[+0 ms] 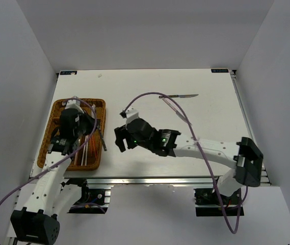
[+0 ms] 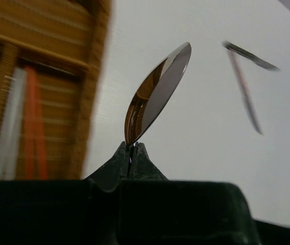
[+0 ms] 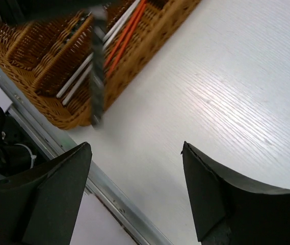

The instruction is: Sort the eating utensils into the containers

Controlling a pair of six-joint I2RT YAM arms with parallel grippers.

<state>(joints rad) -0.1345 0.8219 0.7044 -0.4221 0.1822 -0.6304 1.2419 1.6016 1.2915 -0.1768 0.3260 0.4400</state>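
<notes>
The brown wicker tray (image 1: 58, 115) lies at the table's left. Red and white chopsticks (image 1: 86, 148) lie in one of its long slots; they also show in the right wrist view (image 3: 119, 35). My left gripper (image 1: 95, 126) hovers over the tray's right rim, shut on a silver spoon (image 2: 155, 94) near its bowl. The spoon's dark handle (image 3: 98, 66) hangs beside the tray's outer wall (image 3: 134, 56). My right gripper (image 1: 123, 142) is open and empty just right of the tray, its fingers (image 3: 58, 194) wide apart above bare table. A knife (image 1: 180, 96) lies far back on the table.
The table's near metal edge (image 3: 119, 204) runs just under my right gripper. A purple cable (image 1: 150, 95) arcs over the middle of the table towards the knife. White walls enclose the table on three sides.
</notes>
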